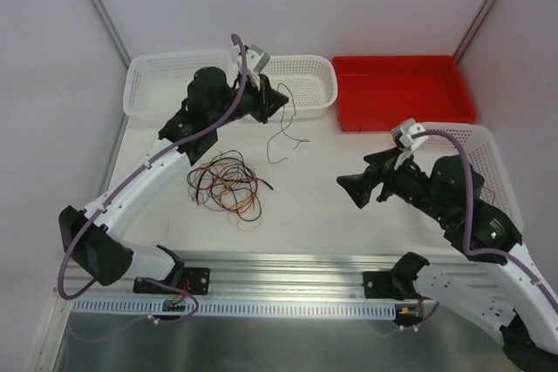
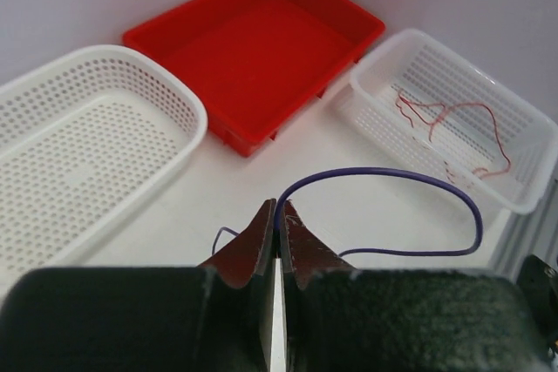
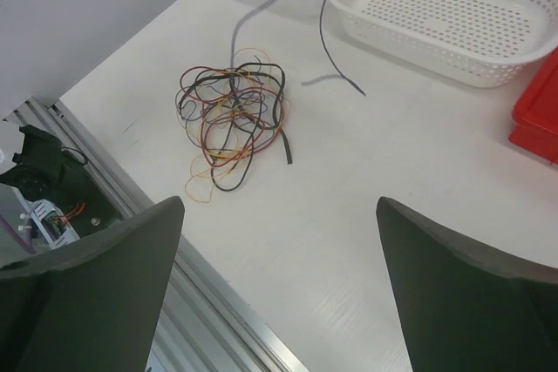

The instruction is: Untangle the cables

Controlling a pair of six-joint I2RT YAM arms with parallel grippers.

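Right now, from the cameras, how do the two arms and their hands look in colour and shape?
Both the left arm and the right arm have white links and black joints, with a purple cable looped along each. The left hand and right hand have broad, dark, wedge-shaped fingers; a small white camera block sits above each wrist.

White perforated baskets: three. Far baskets sit at 11 o'clock on the bench (image 1: 323, 206); side basket (image 1: 495, 152) at 3 o'clock. Red tray (image 1: 405, 93): one, at 1 o'clock. Cable tangle (image 1: 225, 185): one, at 9 o'clock, strand count indeterminate. Loose dark cable (image 2: 384, 171): one. Red wire (image 2: 425, 117) in side basket: count indeterminate.
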